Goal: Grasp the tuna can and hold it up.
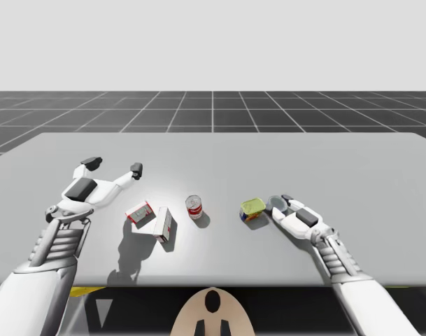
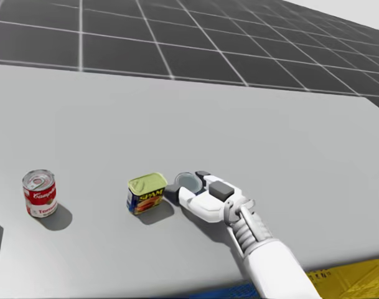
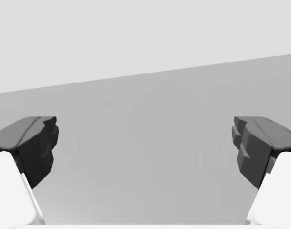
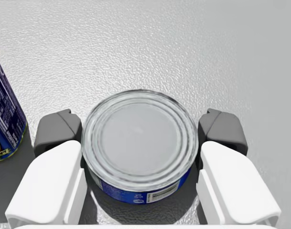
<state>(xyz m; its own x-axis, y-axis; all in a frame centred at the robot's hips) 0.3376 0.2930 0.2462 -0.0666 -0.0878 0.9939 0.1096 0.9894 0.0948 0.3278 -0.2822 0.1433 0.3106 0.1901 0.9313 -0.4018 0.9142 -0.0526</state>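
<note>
1. Pinching the tuna can (image 4: 139, 149) from both sides, our right gripper (image 4: 139, 130) sits low on the grey table (image 4: 193, 43).
2. A yellow-lidded blue tin (image 4: 3, 119) stands just beside the can.
3. Our left gripper (image 3: 145, 140) hangs spread wide, well apart.

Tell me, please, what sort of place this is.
Most likely a simulated test bench, not a real room: a plain grey table, a dark grid floor running to a blank horizon, and a few groceries set out, such as the tuna can and a red can.
</note>
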